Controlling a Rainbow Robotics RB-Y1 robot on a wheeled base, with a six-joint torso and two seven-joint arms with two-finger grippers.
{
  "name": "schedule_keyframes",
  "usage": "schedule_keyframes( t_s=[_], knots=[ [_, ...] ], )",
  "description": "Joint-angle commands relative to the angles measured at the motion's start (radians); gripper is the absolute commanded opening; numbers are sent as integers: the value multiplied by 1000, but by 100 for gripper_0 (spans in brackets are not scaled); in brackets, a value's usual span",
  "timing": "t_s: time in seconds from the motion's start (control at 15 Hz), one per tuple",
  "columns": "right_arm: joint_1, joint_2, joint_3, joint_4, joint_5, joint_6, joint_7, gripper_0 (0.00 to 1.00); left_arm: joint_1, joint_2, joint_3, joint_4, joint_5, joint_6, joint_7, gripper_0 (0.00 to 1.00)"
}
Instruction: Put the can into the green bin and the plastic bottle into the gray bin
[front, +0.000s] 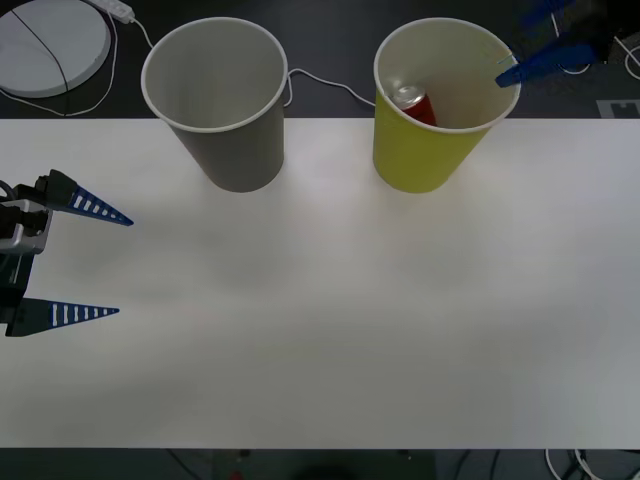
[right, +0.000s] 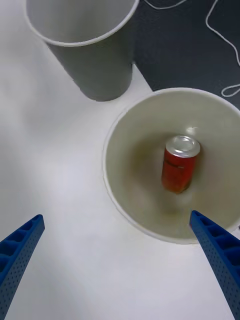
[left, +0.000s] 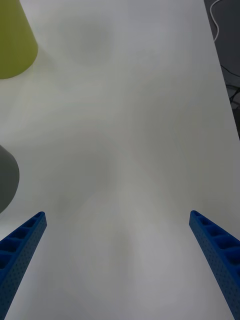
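The can (front: 415, 103), red with a metal top, lies inside the green bin (front: 425, 160) at the table's far right. From the right wrist view it stands tilted on the bin's floor (right: 180, 165), ringed by the pale wall (right: 132, 165). My right gripper (front: 512, 48) hovers open and empty over the bin's far right rim (right: 116, 216). The gray bin (front: 230, 140) stands left of the green one (right: 97, 65). My left gripper (front: 124, 267) is open and empty well above the table's left side (left: 117, 214). The plastic bottle is out of view.
A white table (front: 330, 300) carries both cups near its far edge. Behind it, on dark floor, lie a round white disc (front: 50, 45) and a white cable (front: 325, 85). The left wrist view catches the green cup (left: 15, 40) and the gray cup (left: 6, 180).
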Motion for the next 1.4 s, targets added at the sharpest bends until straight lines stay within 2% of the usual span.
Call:
schedule_keyframes(
  t_s=[0.07,0.2,0.6,0.87,1.4],
  knots=[
    [169,-27,-131,-126,-41,0,97,100,0,0,0,0,0,0,0,100],
    [276,-26,-210,-193,-68,0,178,100,0,0,0,0,0,0,0,100],
    [520,6,-335,-259,-177,0,437,100,0,0,0,0,0,0,0,100],
    [693,54,-433,-307,-193,0,575,100,0,0,0,0,0,0,0,100],
    [911,157,-526,-342,-180,0,789,100,0,0,0,0,0,0,0,100]
  ],
)
